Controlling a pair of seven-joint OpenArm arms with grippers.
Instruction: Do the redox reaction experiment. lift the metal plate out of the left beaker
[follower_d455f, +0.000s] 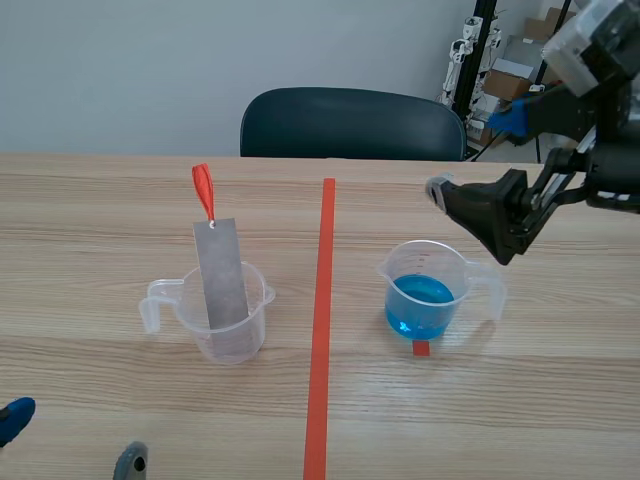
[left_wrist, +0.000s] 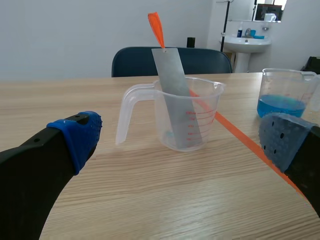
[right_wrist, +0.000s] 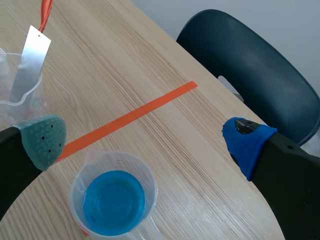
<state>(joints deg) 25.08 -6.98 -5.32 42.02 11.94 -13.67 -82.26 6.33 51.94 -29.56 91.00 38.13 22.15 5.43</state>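
left hand (follower_d455f: 71, 439) open, empty: pinch metal plate (follower_d455f: 222, 270) above left beaker (follower_d455f: 247, 335) rim, lift straight up, no tipping.

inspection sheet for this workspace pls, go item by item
surface: wooden table, orange-red tape line down the middle
job's things: metal plate with orange-red tag leans in left beaker, ungripped; right beaker holds blue liquid
clutter: nothing seen
grippers: left gripper open, low, facing left beaker; right gripper open, raised near right beaker
cables: nothing seen
surroundings: dark chair across the table, cardboard boxes at back right
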